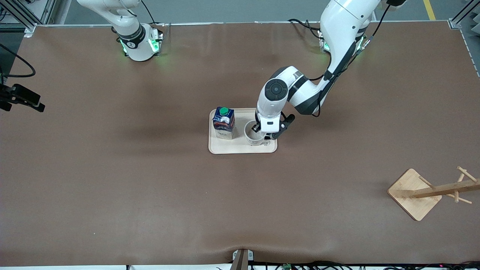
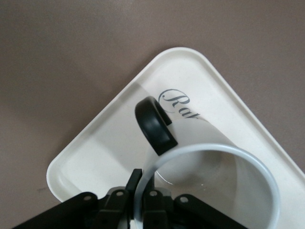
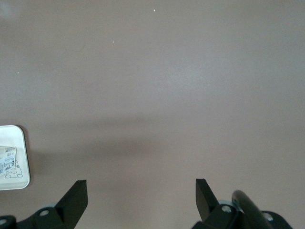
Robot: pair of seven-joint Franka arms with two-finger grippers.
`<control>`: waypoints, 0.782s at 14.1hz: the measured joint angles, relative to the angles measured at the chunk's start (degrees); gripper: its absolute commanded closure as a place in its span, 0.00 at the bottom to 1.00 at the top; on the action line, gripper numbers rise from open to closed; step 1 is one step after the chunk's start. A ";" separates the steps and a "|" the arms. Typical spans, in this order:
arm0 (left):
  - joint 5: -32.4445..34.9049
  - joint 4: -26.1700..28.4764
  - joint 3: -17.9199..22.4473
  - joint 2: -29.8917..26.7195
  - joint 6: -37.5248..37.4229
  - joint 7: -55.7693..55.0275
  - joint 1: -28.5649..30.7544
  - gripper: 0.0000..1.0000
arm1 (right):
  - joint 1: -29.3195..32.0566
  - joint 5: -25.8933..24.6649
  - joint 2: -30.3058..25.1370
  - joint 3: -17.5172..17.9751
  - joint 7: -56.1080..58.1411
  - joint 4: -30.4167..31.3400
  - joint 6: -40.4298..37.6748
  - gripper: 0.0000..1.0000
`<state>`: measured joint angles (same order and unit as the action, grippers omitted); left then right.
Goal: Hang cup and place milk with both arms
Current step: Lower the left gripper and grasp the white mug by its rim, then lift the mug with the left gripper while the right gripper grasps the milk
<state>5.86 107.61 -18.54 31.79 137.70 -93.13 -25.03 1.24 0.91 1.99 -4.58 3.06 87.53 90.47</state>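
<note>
The white cup (image 1: 253, 137) stands on a cream tray (image 1: 225, 148) at the table's middle. My left gripper (image 1: 264, 137) is shut on the cup's rim, one finger inside and one outside. In the left wrist view the rim (image 2: 259, 169) runs between the black fingers (image 2: 135, 180), and the black loop handle (image 2: 155, 125) sticks out beside them. The dark-blue milk (image 1: 224, 123) with its green cap stands upright on the same tray, beside the cup toward the right arm's end. My right gripper (image 3: 141, 192) hangs open over bare brown table, with nothing between its fingers.
A wooden peg rack (image 1: 431, 190) on a square base stands toward the left arm's end of the table, nearer to the front camera than the tray. My black right gripper (image 1: 22, 98) juts in at the right arm's end. The tray's corner (image 3: 26, 162) shows in the right wrist view.
</note>
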 measured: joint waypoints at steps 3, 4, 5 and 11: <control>0.06 -0.83 0.02 -0.28 0.00 -0.22 0.45 1.00 | 0.03 0.02 0.85 -0.03 -0.01 0.01 0.00 0.00; 0.12 -1.20 0.04 -0.71 -0.02 -0.22 0.65 1.00 | 0.03 0.02 1.19 0.04 -0.01 0.02 -0.01 0.00; 0.21 -1.52 0.05 -1.71 -0.36 -0.19 1.07 1.00 | 0.02 0.16 1.66 0.16 -0.01 0.10 -0.08 0.00; 0.49 -2.13 0.18 -12.02 -9.00 12.60 8.17 1.00 | -0.51 5.06 5.30 0.55 -6.80 0.77 -1.82 0.00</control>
<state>6.35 105.47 -18.35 19.78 128.70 -80.53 -16.87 0.73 5.96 7.29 -4.03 -3.73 88.31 88.65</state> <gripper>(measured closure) 0.943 0.000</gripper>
